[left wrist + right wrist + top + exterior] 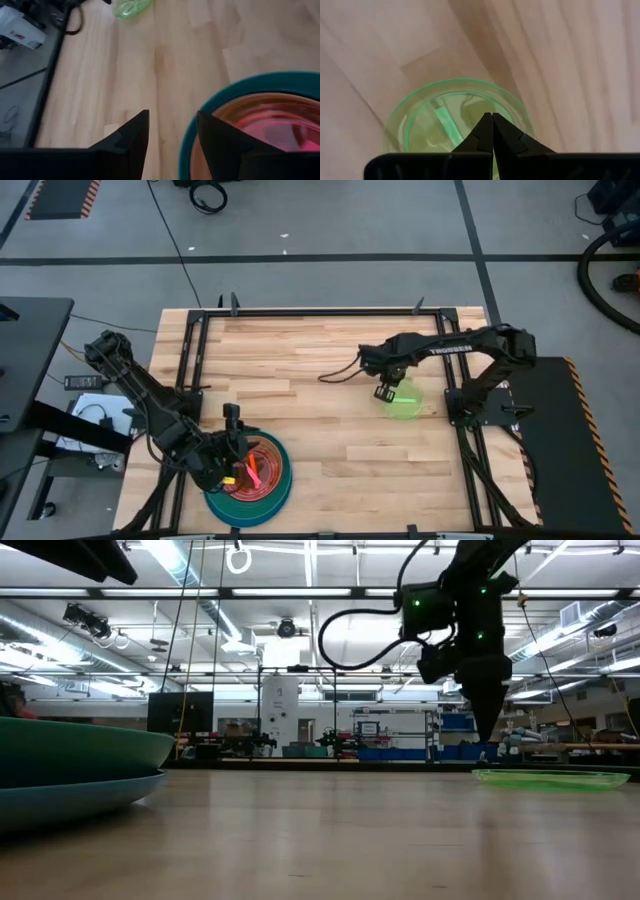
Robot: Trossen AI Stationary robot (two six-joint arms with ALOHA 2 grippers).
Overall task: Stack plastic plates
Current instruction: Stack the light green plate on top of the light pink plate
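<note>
Plates sat in two spots on the pale wood-plank table [330,440]: a nested stack [250,473] near the front-left edge, teal rim outermost with brown and translucent pink inside, and one translucent green plate [405,403] well apart at right. Right gripper [387,391], fingers pressed together, hung just above the green plate. Left gripper [232,457] was part open, well above the stack.

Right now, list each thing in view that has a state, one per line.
green plate: flat on the table, alone, not stacked.
plate stack: nested, teal outside, pink on top.
right gripper: shut, directly over the green plate.
left gripper: part open, well above the stack.
</note>
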